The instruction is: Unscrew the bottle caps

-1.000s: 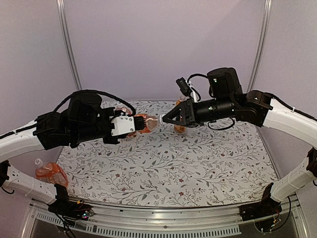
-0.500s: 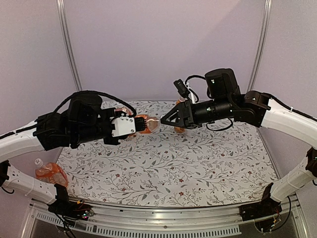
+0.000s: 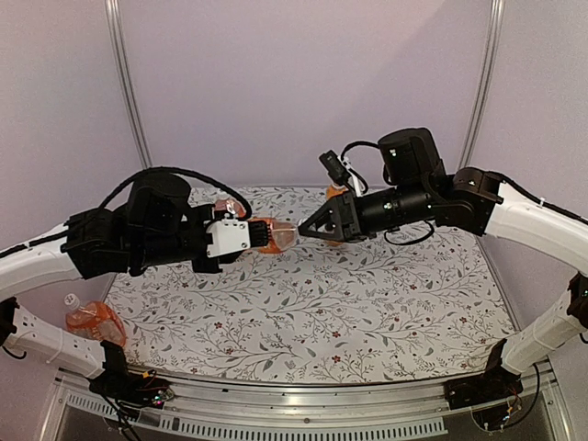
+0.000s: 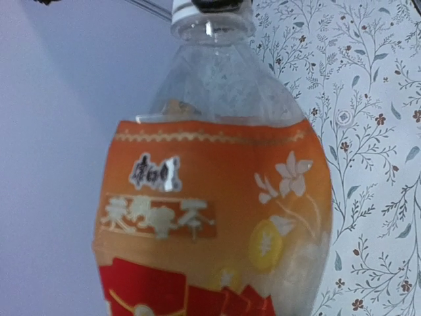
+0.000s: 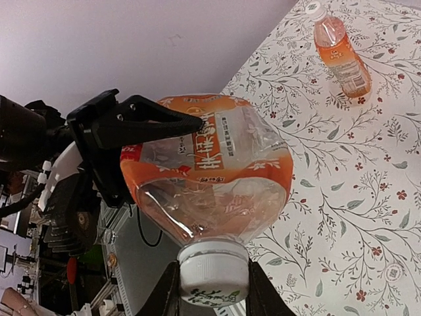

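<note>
A squat bottle (image 3: 278, 236) of orange drink with an orange label hangs level over the table, with my left gripper (image 3: 260, 235) shut on its body. One black left finger (image 5: 148, 122) lies along the bottle (image 5: 210, 158) in the right wrist view. My right gripper (image 5: 214, 293) is shut on its white ribbed bottle cap (image 5: 214, 270), one finger on each side. From above, the right gripper (image 3: 300, 230) meets the bottle's neck. The left wrist view is filled by the bottle (image 4: 217, 217) and shows the cap (image 4: 210, 9) at the top, but no left fingers.
A slimmer capped bottle (image 5: 342, 56) stands on the flowered tablecloth (image 3: 312, 312). Another squat bottle (image 3: 92, 322) lies at the near left by the left arm. More orange (image 3: 334, 241) shows behind the right gripper. Lilac walls close the back and sides.
The right wrist has rolled and shifted a little to the left, its fingertips staying at the cap. The left gripper and the bottle have sunk slightly.
</note>
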You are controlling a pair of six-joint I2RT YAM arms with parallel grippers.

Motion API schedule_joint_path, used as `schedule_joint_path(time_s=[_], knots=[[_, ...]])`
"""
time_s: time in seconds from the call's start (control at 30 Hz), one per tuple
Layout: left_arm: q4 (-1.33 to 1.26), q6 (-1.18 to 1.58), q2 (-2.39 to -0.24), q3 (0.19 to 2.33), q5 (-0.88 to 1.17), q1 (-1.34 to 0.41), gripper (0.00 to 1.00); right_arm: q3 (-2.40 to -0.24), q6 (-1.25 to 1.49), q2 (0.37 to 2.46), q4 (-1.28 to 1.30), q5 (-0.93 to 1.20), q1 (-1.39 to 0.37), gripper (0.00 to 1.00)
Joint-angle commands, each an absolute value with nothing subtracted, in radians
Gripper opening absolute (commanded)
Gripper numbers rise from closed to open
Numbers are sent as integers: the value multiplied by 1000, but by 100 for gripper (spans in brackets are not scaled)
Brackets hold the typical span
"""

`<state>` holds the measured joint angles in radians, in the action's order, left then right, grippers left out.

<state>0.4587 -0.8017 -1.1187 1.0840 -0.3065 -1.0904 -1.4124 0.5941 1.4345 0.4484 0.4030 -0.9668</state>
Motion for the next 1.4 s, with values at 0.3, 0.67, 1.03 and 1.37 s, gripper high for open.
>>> schedule_joint_path(time_s=[0.3,0.67,1.03,1.37], knots=[[883,-545,-1153,1302,307,-1106,22,-1452,-219,1336,648,310,-1129,0],[906,-539,-1199,1339,355,-1106,21,-1511,-540,1358,820,196,-1133,0],[747,-584,-1169,1245,84,-1106,21,-1419,-315,1247,648,-40,-1133,84],[520,-713,-1152,1156,-195,-1110,22,-1380,220,1153,610,-60,-1093,99]])
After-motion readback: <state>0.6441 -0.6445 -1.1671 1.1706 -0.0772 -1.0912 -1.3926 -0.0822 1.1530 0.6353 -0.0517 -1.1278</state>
